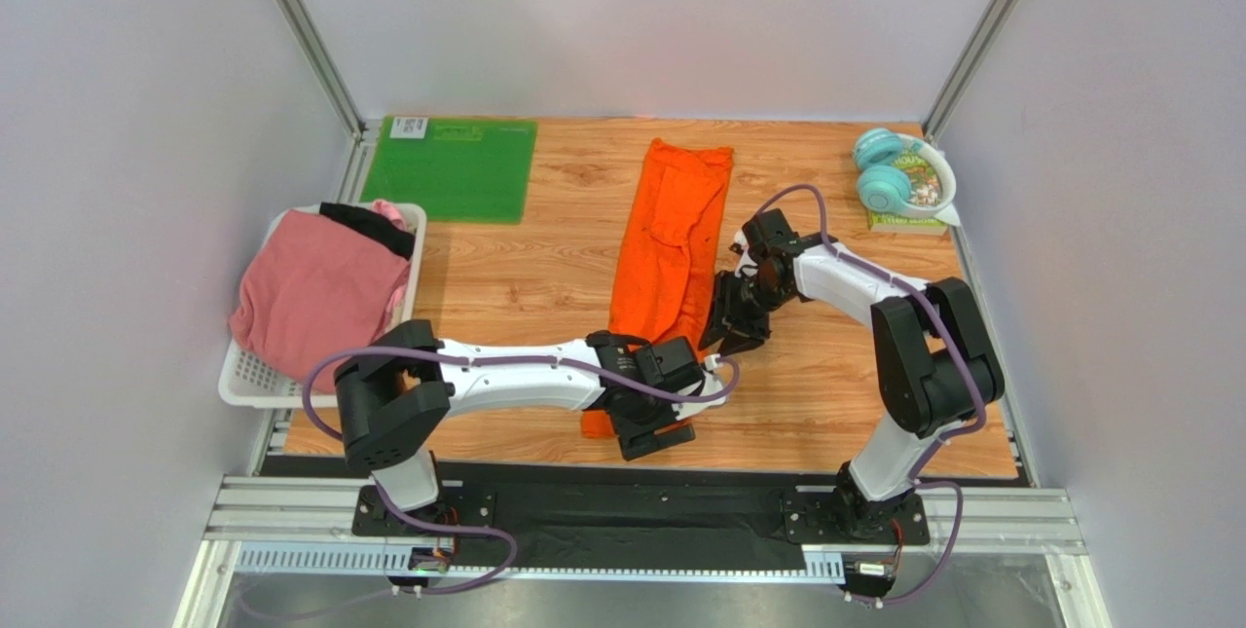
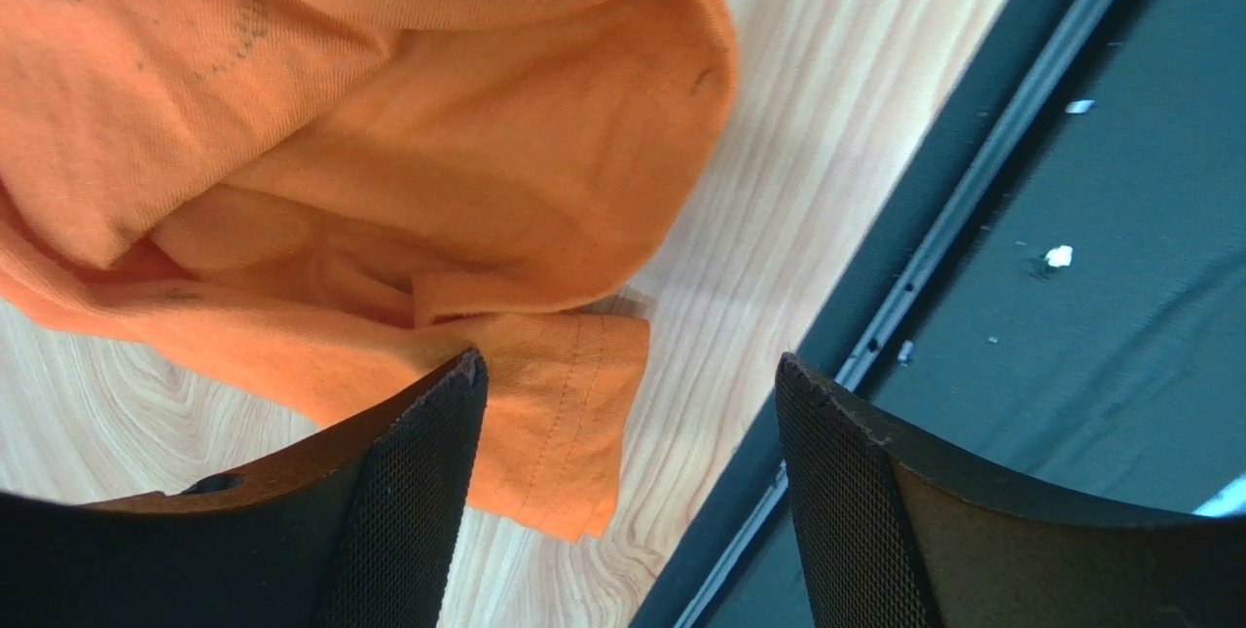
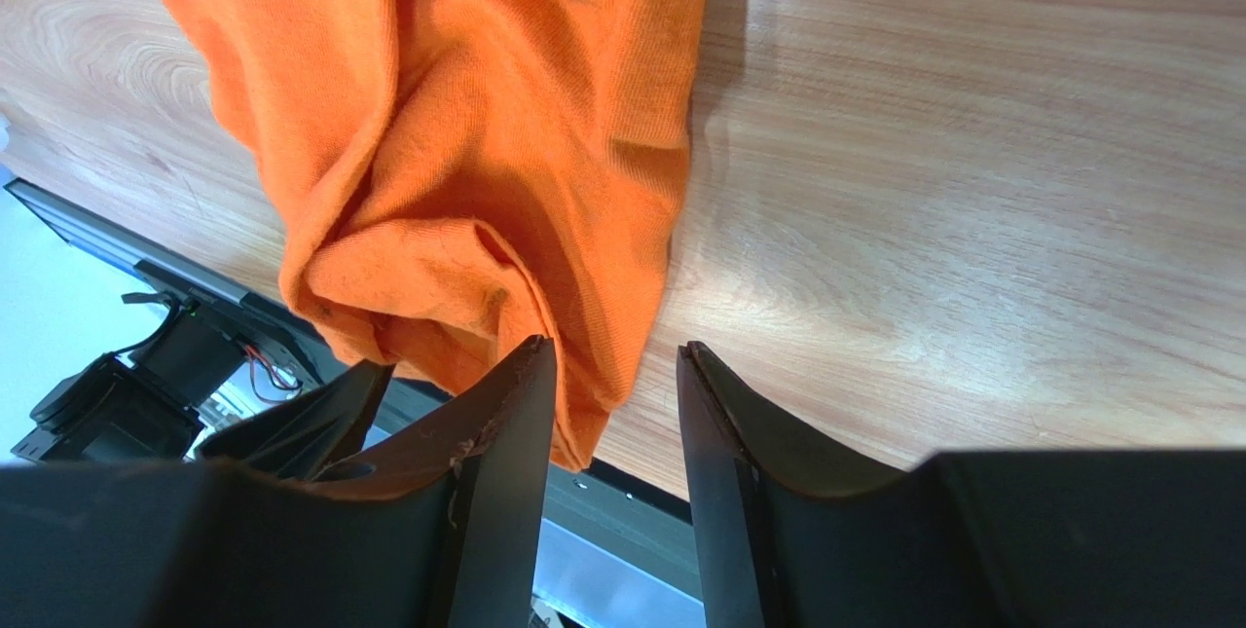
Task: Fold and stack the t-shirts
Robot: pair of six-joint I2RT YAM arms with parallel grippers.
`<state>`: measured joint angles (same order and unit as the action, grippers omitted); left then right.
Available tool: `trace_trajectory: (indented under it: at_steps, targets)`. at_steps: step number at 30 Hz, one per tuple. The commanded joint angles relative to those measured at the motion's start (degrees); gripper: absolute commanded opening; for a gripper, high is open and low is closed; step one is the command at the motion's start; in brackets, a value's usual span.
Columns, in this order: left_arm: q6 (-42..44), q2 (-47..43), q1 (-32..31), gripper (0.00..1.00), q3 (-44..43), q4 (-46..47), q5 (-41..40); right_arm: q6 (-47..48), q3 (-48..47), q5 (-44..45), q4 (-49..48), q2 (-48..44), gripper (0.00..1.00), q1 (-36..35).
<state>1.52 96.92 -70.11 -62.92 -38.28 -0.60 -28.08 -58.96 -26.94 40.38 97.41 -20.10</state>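
Note:
The bright orange t-shirt point(image 1: 673, 234) lies as a long rumpled strip down the middle of the wooden table point(image 1: 819, 365). My left gripper point(image 1: 655, 431) hovers at its near end by the table's front edge, jaws wide open. In the left wrist view a hemmed corner of the orange t-shirt point(image 2: 439, 146) reaches between the fingers of the left gripper point(image 2: 629, 380), ungripped. My right gripper point(image 1: 727, 336) is low beside the strip's right edge. In the right wrist view the right gripper point(image 3: 614, 358) is open by a narrow gap, with the orange t-shirt point(image 3: 468, 117) just beyond its left finger.
A white basket point(image 1: 242, 387) at the left edge holds a dusty pink t-shirt point(image 1: 315, 285) and a black one point(image 1: 366, 227). A flat green mat point(image 1: 451, 168) lies at the back left. Teal headphones point(image 1: 885, 168) rest on a bowl at the back right. A black rail point(image 2: 1053, 292) borders the table's front.

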Motion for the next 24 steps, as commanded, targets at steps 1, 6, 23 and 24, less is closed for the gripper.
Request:
trace_trajectory:
  at_steps: [1, 6, 23, 24]
  targets:
    - [-0.99, 2.21, -0.12, 0.78, -0.72, 0.75, -1.59, 1.44, -0.11, -1.19, -1.62, -1.34, 0.42, 0.58]
    - [-0.99, 3.97, -0.12, 0.68, -0.89, 0.58, -0.72, 1.62, 0.95, -1.71, -1.71, -2.22, 0.41, 1.55]
    - [2.52, 4.86, 1.11, 0.07, -5.28, -4.16, 2.09, 1.8, 1.39, -2.33, -1.45, -2.83, 0.38, 2.08]
    - [2.96, 4.24, 1.55, 0.06, -5.72, -5.56, 3.84, 1.8, 1.22, -2.24, -1.36, -3.1, 0.37, 2.17]
